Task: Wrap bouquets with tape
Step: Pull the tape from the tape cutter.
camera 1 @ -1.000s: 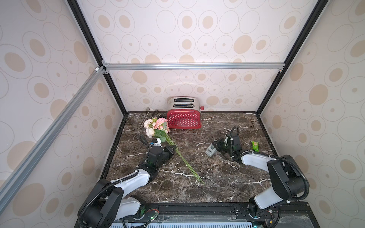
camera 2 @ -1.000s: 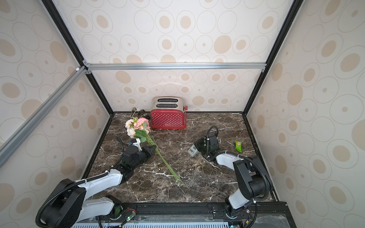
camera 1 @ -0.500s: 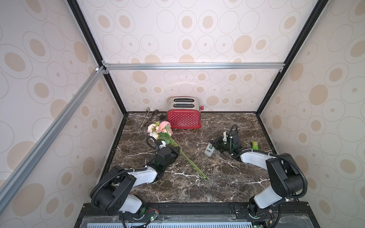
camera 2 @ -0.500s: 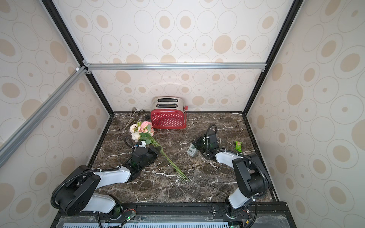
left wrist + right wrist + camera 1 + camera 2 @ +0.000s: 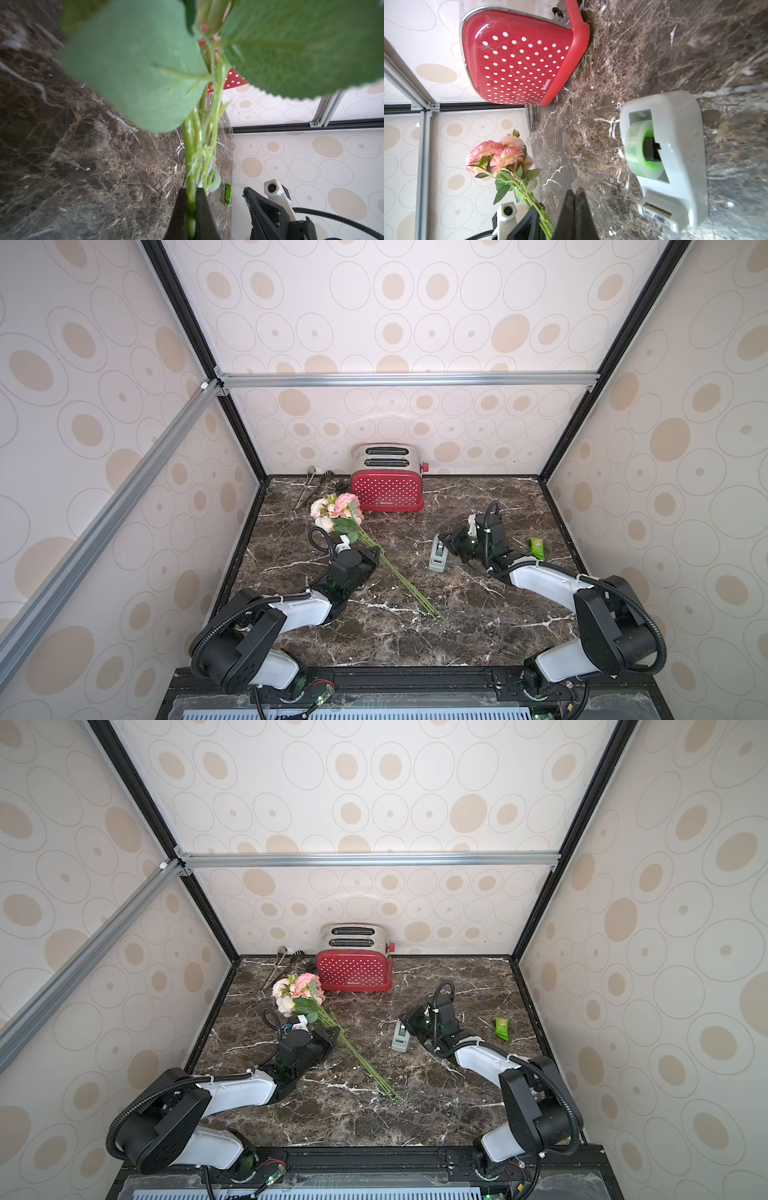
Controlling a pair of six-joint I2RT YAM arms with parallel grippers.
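A bouquet slants across the left half of the counter (image 5: 415,649). The flower heads point toward the back-left corner beside the red toaster (image 5: 387,489), and the stem ends reach toward the middle front. The left gripper (image 5: 375,553) has its jaws pinching the stems just below the leaves. Right of centre stands the tape dispenser (image 5: 438,558). Just beside it the right gripper (image 5: 448,542) has its jaws pressed together, and they seem to pinch a clear tape strip (image 5: 588,179). A green packet (image 5: 537,548) lies near the right edge.

Risks, as I judge them: the thin, slick stems could pivot or fan out in so narrow a pinch. The loose strip could fold on itself or stick to a jaw before it reaches the stems. With both arms closing on the middle, the wrists could knock together or tip the light dispenser.

Against a second ago, the left arm has folded its elbow and carried the bunch slightly toward the centre. The dispenser has turned and shifted slightly left, and the right gripper has edged a little leftward
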